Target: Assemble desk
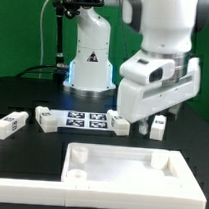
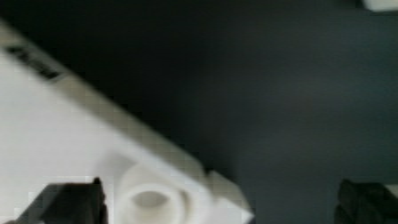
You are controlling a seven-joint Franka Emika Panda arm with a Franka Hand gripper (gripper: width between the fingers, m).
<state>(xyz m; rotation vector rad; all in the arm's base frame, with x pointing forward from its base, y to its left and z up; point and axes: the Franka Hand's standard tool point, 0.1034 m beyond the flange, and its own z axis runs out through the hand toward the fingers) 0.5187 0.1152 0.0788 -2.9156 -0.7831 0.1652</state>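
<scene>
- Exterior view: the desk top lies flat with its rim up, along the counter edge nearest this camera. No leg is fitted to it.
- The tool hangs above the counter just behind the desk top's far rim, toward the exterior view's right. Its jaws stand wide apart and carry nothing.
- A loose leg stands just beside the tool, apart from it. The leftmost leg lies well away, by the counter edge on the exterior view's left. The marker board lies between them, near the counter's middle.
- Wrist view: one corner of the desk top runs slantwise below the camera, with a round socket set in it. The dark fingertips are spread wide, one over the white plastic and the other over bare counter. Which corner this is cannot be told.
- Judgement: the step looks like lining up on that corner, to take the rim and square the desk top before any leg goes in. The assembly has barely begun.
- To do it well, descend straight down so one finger lands inside the rim wall and the other outside it, with the wall centred between them.
- Keep the inner finger clear of the socket, and close only once the tips are below the rim's lip.
- Avoid any sideways swing, which could topple the loose leg close by.
</scene>
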